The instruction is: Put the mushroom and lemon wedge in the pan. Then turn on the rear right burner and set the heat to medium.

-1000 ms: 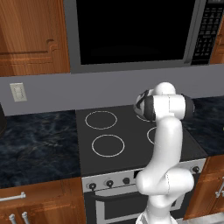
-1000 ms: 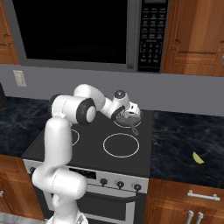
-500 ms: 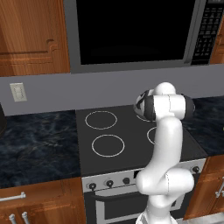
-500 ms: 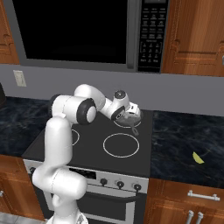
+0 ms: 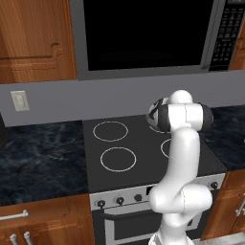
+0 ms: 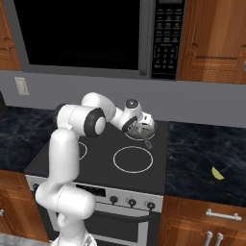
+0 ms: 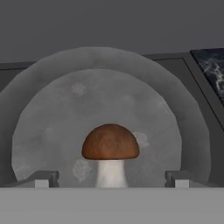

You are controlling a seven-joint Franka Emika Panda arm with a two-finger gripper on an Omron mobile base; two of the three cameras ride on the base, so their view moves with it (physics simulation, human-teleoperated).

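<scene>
Gripper (image 7: 109, 179) is spread wide open, fingertips either side of the mushroom (image 7: 110, 151), which lies on its side in the pan (image 7: 52, 113). Mushroom's base is cut off. Lemon wedge (image 6: 217, 173) sits near the counter's right front edge.

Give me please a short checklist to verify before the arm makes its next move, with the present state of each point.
1. Mushroom is inside the pan: ok, it lies on its side on the pan floor.
2. Hand is open: ok, the fingertips stand wide on both sides of the mushroom, apart from it.
3. Pan sits on the rear right burner: cannot tell, the arm covers it in both base views.
4. Lemon wedge is in the pan: not ok, it lies on the counter right of the stove.
5. Burner is turned on: cannot tell; the stove knobs are too small to read.
</scene>
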